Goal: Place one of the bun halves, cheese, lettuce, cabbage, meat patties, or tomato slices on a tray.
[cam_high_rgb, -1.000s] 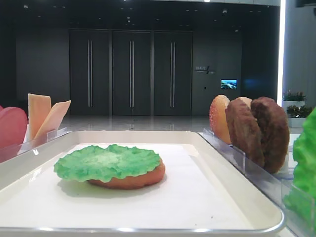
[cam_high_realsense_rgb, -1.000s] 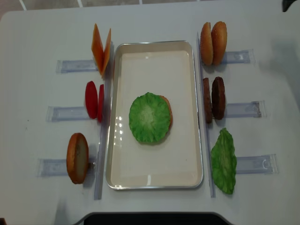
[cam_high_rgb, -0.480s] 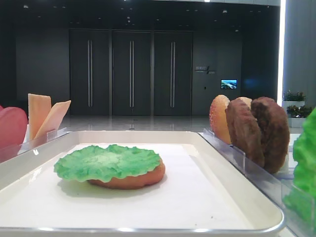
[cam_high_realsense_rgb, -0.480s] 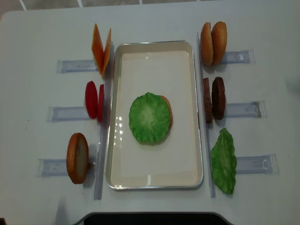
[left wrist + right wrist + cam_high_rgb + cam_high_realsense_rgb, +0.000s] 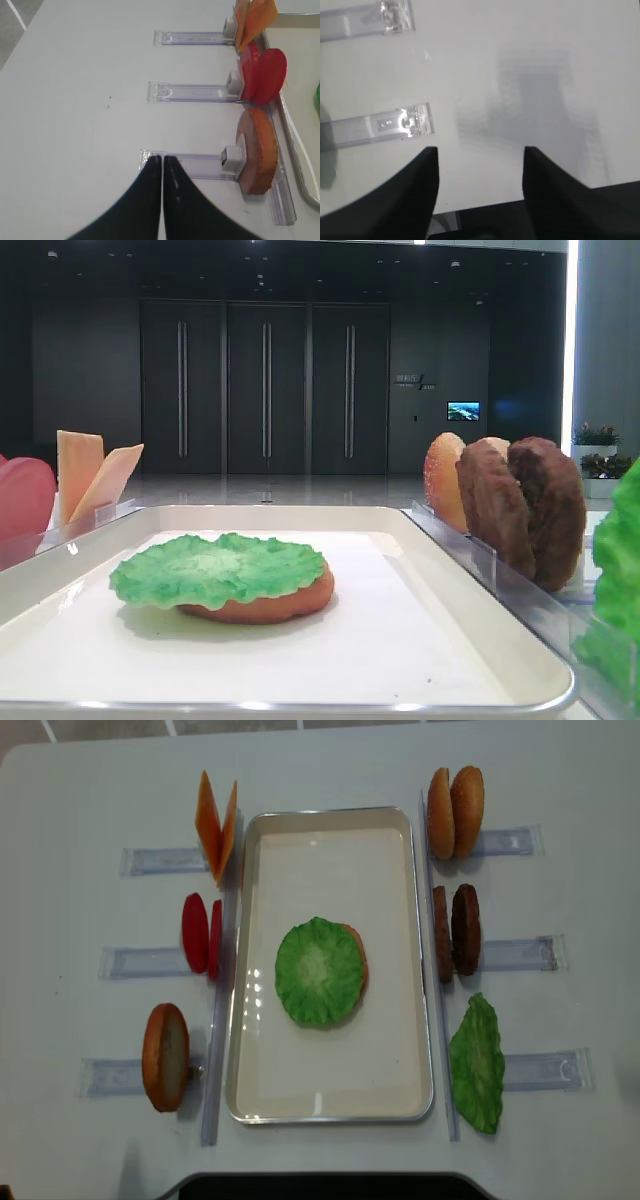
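Bright even light, soft shadows, mild blur

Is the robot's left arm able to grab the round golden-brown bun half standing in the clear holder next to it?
Probably yes. The left gripper hovers just beside the bun half, with only bare white table and the clear holder between them. Its jaws are shut, so they must open first.

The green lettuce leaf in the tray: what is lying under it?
Under the lettuce leaf lies a bun half, flat on the tray. Only its rim shows beyond the leaf's edge. The bun's top face is covered, so anything between leaf and bun cannot be seen.
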Tool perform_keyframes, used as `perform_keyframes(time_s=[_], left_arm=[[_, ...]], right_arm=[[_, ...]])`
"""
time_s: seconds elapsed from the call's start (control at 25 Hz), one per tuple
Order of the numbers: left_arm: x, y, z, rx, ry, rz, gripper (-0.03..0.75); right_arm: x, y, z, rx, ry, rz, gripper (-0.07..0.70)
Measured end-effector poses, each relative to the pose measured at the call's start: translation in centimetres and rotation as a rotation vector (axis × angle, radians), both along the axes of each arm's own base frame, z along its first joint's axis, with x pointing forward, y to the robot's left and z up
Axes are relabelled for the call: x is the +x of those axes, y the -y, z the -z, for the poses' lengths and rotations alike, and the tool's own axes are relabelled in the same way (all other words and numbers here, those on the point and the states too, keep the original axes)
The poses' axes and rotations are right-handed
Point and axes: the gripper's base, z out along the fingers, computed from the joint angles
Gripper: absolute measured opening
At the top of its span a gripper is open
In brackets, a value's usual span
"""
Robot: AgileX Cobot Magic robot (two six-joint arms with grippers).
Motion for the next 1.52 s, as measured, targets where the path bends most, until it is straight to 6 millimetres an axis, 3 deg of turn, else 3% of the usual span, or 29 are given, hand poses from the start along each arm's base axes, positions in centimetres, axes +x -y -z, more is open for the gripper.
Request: perform_keyframes(time_s=[0.12,0.28,0.44,0.92,1.52], left_arm=[[0.0,0.0,0.0,0.0,0.0,0.0,-0.001],[0.0,0.0,0.0,0.0,0.0,0.0,-0.001],[0.0,0.0,0.0,0.0,0.0,0.0,-0.001],[0.0,0.0,0.0,-0.003,0.0,0.002,-0.001],[0.0,0.1,0.0,-0.006,0.001,0.004,-0.001]], right_arm=[[-3.7,-0.6,0.6,-0.015,0.094,-0.002,0.363],[-6.9,-1.1,2.2,-0.033,0.19,-0.007,0.354],[-8.6,-1.5,3.1,-0.037,0.305,-0.013,0.349],[-13.3,-2.6,2.6,-0.078,0.646,-0.043,0.347],[-13.6,-2.6,2.6,-0.081,0.671,-0.043,0.347]])
